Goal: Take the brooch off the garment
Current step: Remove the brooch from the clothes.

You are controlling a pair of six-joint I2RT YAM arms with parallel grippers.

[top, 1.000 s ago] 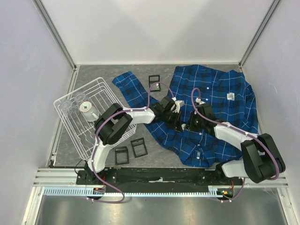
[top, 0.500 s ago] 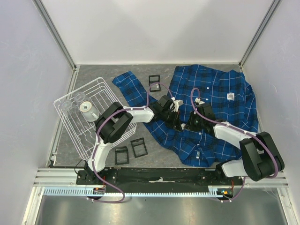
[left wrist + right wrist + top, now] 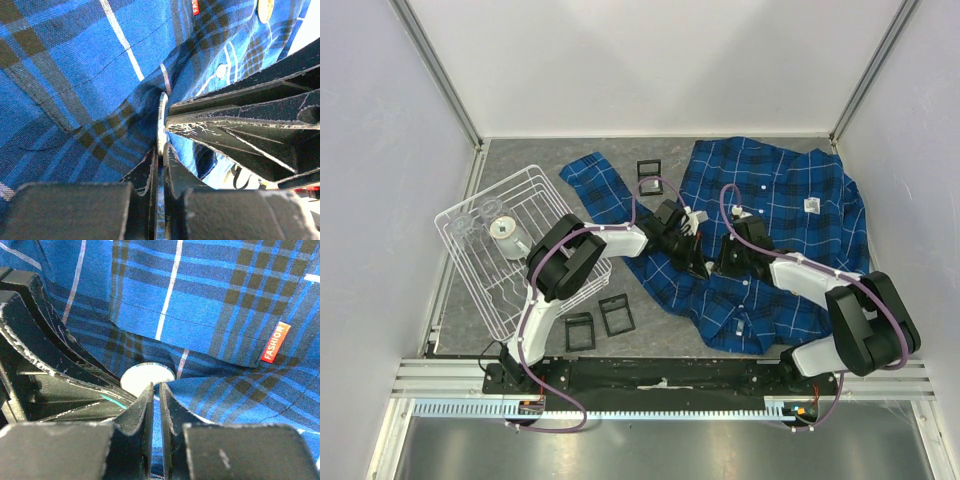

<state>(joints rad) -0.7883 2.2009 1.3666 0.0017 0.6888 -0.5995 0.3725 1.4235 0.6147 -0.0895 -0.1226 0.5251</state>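
In the last second the right gripper [image 3: 156, 390] pinched narrower on the garment [image 3: 200, 300] just beside the brooch [image 3: 145, 379], which the left gripper [image 3: 160, 150] held clamped, so pull-apart looked ready.

Your left arm [image 3: 610, 238] and right arm [image 3: 800, 275] reach inward, tips nearly touching. Left gripper [image 3: 160, 155] and right gripper [image 3: 156, 392] both have jaws pinched almost together.

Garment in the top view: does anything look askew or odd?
Yes. The garment lies rumpled with one sleeve flung left, and the left gripper and right gripper pinch its cloth into a ridge around the white brooch at its middle.
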